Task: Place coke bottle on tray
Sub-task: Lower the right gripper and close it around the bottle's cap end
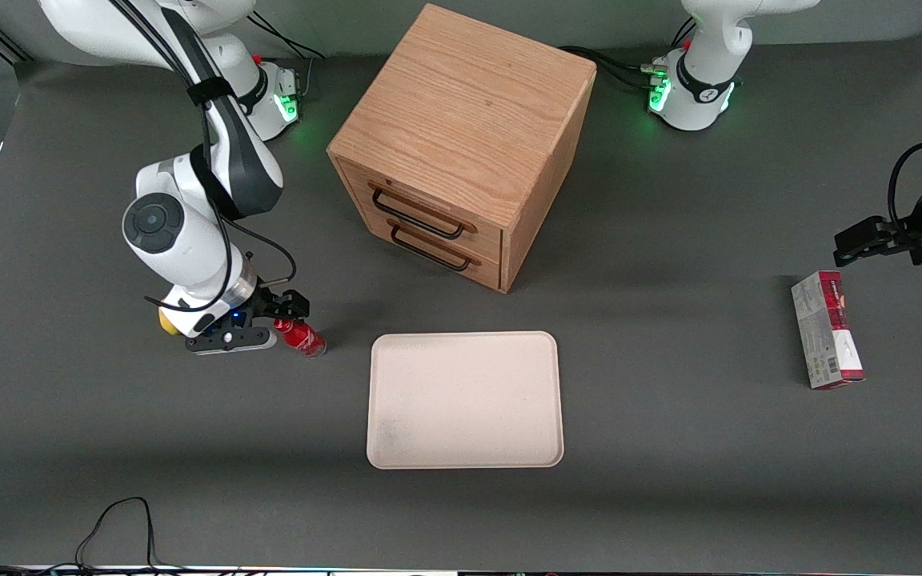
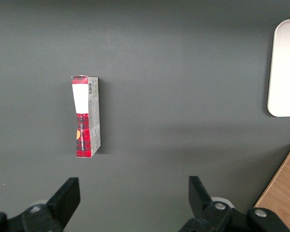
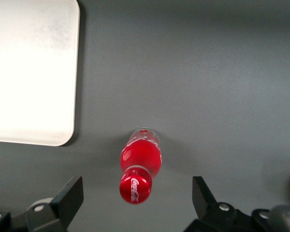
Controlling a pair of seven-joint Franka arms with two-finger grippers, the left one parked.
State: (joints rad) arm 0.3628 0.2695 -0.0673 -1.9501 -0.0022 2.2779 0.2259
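Observation:
The coke bottle [image 1: 302, 336] is small and red, with a red cap, and sits on the dark table toward the working arm's end, beside the tray. In the right wrist view the bottle [image 3: 140, 159] shows from above, its cap facing the camera. My right gripper [image 1: 289, 320] is above the bottle, open, with one finger [image 3: 72, 193] on each side of the cap [image 3: 135, 187] and a wide gap to both. The cream-white tray [image 1: 465, 400] lies flat and bare a short way from the bottle; its corner also shows in the right wrist view [image 3: 29, 72].
A wooden drawer cabinet [image 1: 461, 144] stands farther from the front camera than the tray. A red-and-grey carton [image 1: 827, 330] lies toward the parked arm's end, also seen in the left wrist view [image 2: 86, 117]. A yellow object [image 1: 165, 320] sits partly hidden under the working arm's wrist.

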